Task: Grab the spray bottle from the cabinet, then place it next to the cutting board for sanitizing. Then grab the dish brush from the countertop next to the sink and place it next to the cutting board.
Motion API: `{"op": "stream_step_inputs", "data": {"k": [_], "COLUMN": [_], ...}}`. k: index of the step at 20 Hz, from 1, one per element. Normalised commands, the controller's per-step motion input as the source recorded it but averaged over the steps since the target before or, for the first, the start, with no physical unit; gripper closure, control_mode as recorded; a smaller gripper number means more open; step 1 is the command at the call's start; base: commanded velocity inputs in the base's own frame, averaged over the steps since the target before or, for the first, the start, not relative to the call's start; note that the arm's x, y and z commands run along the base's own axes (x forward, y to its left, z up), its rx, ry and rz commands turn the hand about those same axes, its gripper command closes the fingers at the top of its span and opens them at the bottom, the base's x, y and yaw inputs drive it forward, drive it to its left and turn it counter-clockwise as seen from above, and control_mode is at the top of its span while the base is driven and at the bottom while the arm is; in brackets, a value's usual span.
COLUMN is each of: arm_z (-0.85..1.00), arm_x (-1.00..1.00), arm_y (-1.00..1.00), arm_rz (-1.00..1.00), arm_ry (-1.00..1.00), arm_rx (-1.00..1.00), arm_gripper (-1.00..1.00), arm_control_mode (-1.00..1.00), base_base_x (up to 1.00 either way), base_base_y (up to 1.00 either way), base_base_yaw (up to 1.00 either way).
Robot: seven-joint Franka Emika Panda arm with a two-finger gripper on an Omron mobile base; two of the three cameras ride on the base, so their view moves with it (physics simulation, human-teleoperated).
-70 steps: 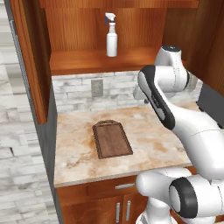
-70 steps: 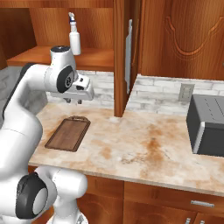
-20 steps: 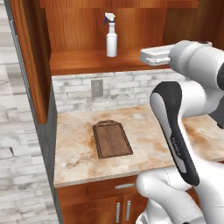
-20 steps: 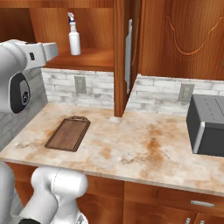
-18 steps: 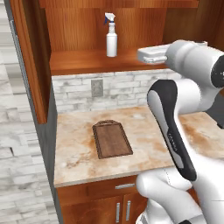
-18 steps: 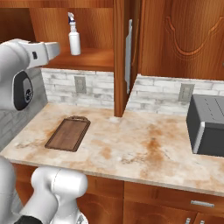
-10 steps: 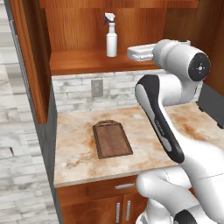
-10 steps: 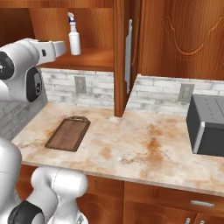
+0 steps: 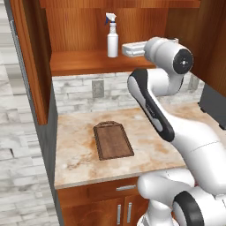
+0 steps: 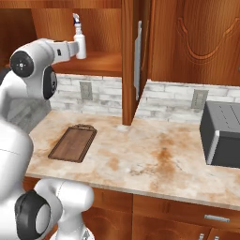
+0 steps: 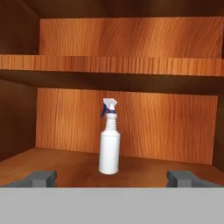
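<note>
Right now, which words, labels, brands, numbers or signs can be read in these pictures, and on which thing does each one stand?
None: no text can be read anywhere.
The spray bottle on the cabinet shelf is plain white, without a label.
The cutting board and the countertop carry no writing.
The dark appliance shows no readable marks.

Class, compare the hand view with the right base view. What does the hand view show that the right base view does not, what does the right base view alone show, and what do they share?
Hand view alone: the open claw with the bottle standing ahead, apart from its tips.

Right base view alone: the cutting board lying on the countertop, a dark appliance at the right, wall outlets and the lower cupboards.

Both: the spray bottle upright on the cabinet shelf, and the wooden cabinet itself.
</note>
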Motion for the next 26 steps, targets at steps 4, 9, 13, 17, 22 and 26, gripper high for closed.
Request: {"op": "stream_step_inputs", "data": {"k": [4, 9, 13, 17, 22, 26], "arm_z": [0.00, 0.00, 0.00, 0.02, 0.00, 0.00], "arm_x": [0.55, 0.59, 0.44, 0.58, 0.46, 0.35], "arm_y": [0.17, 0.22, 0.03, 0.00, 0.02, 0.06], "arm_rz": [0.00, 0.00, 0.00, 0.00, 0.00, 0.00], "arm_ry": [0.05, 0.05, 0.02, 0.04, 0.01, 0.02], "arm_rx": [0.00, -0.01, 0.00, 0.00, 0.00, 0.00], "arm_gripper": [-1.00, -1.00, -1.00, -1.00, -1.00, -1.00], "arm_control_mode": [-1.00, -1.00, -1.00, -1.00, -1.00, -1.00], "base_base_x": [0.00, 0.00, 0.00, 0.00, 0.00, 0.00], "base_base_y": [0.00, 0.00, 0.00, 0.00, 0.00, 0.00], "base_base_yaw": [0.00, 0.00, 0.00, 0.00, 0.00, 0.00]}}
